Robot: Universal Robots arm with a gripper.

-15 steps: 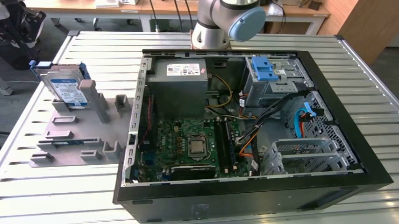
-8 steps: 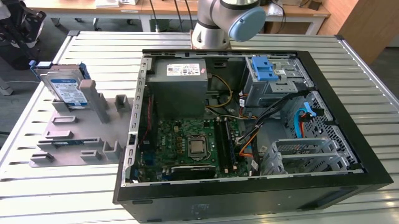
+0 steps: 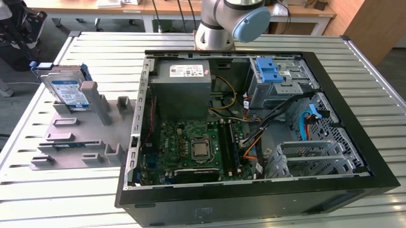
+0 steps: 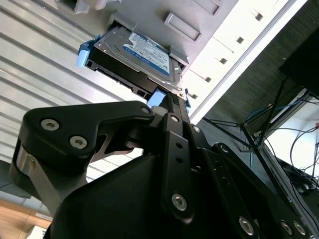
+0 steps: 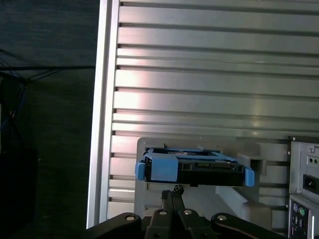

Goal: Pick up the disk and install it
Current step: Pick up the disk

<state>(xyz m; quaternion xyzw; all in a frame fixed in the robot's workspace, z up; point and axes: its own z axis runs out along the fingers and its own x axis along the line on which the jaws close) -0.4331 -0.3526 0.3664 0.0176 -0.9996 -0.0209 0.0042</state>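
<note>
The disk point(image 3: 66, 90) stands on edge in a grey holder point(image 3: 82, 133) at the exterior view's left, outside the computer case. It is silver with a blue-and-white label and sits in a blue carrier. In the first wrist view the disk's top edge point(image 5: 194, 168) lies just beyond my gripper point(image 5: 173, 193). The gripper's two thin fingers are pressed together and hold nothing. The second wrist view shows the disk's label face point(image 4: 144, 52) past my gripper point(image 4: 173, 101), which points toward the near blue corner and does not clearly touch it.
The open computer case point(image 3: 343, 95) fills the middle of the slatted metal table point(image 3: 95, 42). Inside it are a grey drive cage with a blue latch point(image 3: 269, 71), a power supply point(image 3: 180, 85) and a motherboard point(image 3: 197, 145). The table edge point(image 5: 102, 99) runs beside the holder.
</note>
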